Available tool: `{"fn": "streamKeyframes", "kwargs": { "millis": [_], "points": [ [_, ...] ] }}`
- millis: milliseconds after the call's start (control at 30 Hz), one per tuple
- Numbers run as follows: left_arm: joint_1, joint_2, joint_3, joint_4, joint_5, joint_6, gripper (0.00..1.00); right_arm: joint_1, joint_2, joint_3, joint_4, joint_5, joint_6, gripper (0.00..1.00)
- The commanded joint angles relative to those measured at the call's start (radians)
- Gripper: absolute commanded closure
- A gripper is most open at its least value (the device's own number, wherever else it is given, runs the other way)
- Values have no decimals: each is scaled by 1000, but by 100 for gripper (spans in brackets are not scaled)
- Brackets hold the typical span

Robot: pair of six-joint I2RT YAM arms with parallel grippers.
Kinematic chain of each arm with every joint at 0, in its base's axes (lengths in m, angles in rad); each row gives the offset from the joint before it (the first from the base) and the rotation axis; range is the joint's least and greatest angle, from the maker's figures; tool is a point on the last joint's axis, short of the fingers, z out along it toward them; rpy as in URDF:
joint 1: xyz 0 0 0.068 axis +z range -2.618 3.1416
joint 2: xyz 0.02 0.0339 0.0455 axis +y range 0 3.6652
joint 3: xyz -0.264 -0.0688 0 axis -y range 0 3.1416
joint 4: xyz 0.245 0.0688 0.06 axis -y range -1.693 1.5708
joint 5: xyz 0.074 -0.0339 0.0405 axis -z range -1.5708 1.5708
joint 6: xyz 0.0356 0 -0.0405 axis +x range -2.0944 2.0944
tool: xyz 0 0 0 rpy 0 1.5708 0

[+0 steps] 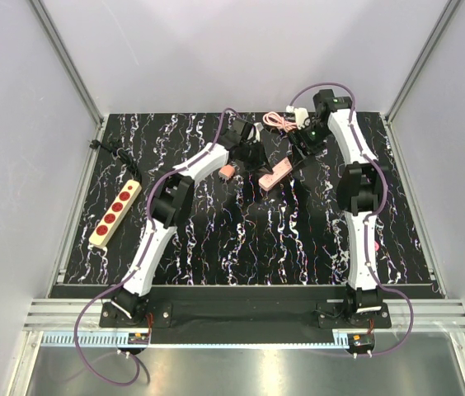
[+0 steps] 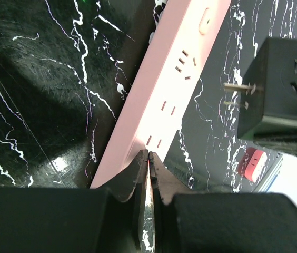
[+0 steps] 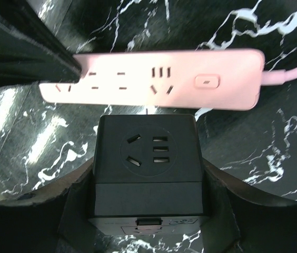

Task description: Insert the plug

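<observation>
- Black, white-veined table [image 1: 241,247] boxed in by grey walls [image 1: 232,49] (metal rails along the edges).
- Small pink plug lies just left of the pink power strip [image 1: 275,176].
- Left gripper [image 2: 148,158]: fingers pressed together at the strip's end.
- Right gripper [image 3: 148,182] clamps a black cube adapter [image 3: 147,147] beside the strip.

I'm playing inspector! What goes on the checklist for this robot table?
Surface: black marble-look tabletop with white veins.
Job's things: black cube adapter, held in the right gripper; long pink power strip lying flat, sockets up.
Clutter: small pale-pink blocky plug on the table beside the left arm, not held; beige strip with red sockets near the left edge.
Grippers: left gripper shut, tips at the pink strip's end; right gripper clamps a black cube adapter, prongs pointing at the pink strip.
Cables: coiled pink cord; purple arm cables.
Surroundings: pale grey walls, metal frame rails.
</observation>
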Motion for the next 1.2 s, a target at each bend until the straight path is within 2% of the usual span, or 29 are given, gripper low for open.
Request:
{"fn": "streamKeyframes", "kwargs": {
  "millis": [0, 600, 833, 1167],
  "points": [
    [7, 24, 2, 15, -55, 11, 89, 7, 17, 81, -20, 17, 14, 100],
    [3, 7, -99, 109, -14, -38, 90, 74, 119, 216, -52, 130, 37, 100],
    [3, -4, -124, 124, -27, -38, 90, 81, 138, 221, -60, 195, 19, 100],
    [3, 6, -121, 141, -21, -49, 91, 94, 173, 228, -69, 205, -24, 100]
  ]
}}
